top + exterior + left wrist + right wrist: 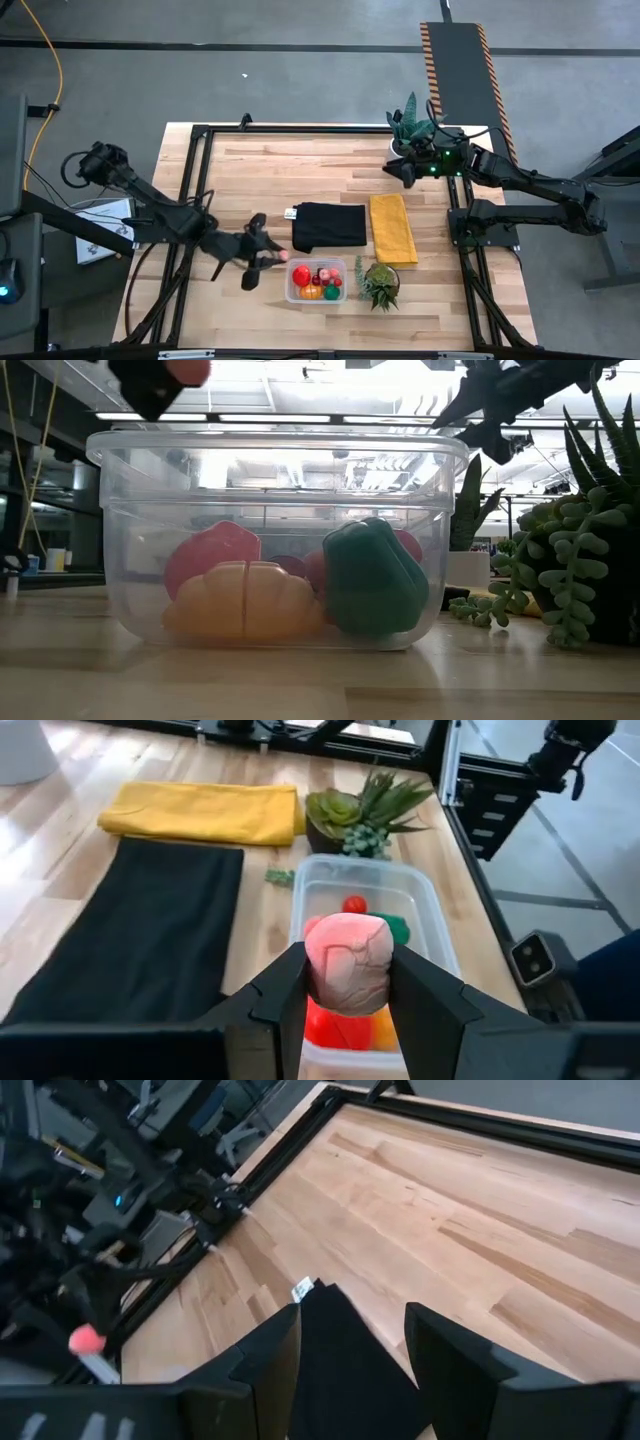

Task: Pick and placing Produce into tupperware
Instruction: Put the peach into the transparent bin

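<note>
The left gripper (348,995) holds a pink toy fruit (346,963) clamped between its fingers, just beside the clear tub's (293,290) left end. The tub's long axis runs left to right near the worktop's (300,180) front edge. It holds a red fruit (303,275), an orange piece (311,292) and a green pepper (331,293). The right gripper (350,1345) waits at the back right, fingers apart and empty.

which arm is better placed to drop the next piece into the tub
Left. Its tool already grips a pink fruit right beside the tupperware. The right tool sits empty at the far edge by a potted plant.
</note>
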Tool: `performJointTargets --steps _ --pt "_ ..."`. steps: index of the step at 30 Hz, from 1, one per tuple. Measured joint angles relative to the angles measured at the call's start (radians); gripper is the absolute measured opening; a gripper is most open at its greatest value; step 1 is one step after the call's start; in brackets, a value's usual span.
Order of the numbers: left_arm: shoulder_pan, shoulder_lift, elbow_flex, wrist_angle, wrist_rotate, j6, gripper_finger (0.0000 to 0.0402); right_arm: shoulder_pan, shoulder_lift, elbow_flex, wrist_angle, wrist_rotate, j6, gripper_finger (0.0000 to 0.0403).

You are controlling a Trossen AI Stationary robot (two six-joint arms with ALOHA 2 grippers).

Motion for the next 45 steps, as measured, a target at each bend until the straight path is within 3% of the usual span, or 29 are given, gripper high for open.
performJointTargets --steps 8,17,28,45 --pt "0.114 0.1 0.119 -0.078 0.197 0.002 0.0115 0.0 0.0 0.0 0.0 -0.063 -0.084 0.0171" --pt "0.127 0.29 0.293 -0.184 0.322 0.013 0.0115 0.0 0.0 0.0 -0.003 -0.129 -0.169 0.0171" --pt "0.158 0.435 0.368 -0.192 0.467 -0.098 0.0115 0.0 0.0 0.0 -0.028 -0.202 -0.246 0.0171" --pt "0.177 0.508 0.367 -0.218 0.53 -0.238 0.0115 0.0 0.0 0.001 -0.046 -0.221 -0.275 0.0171"
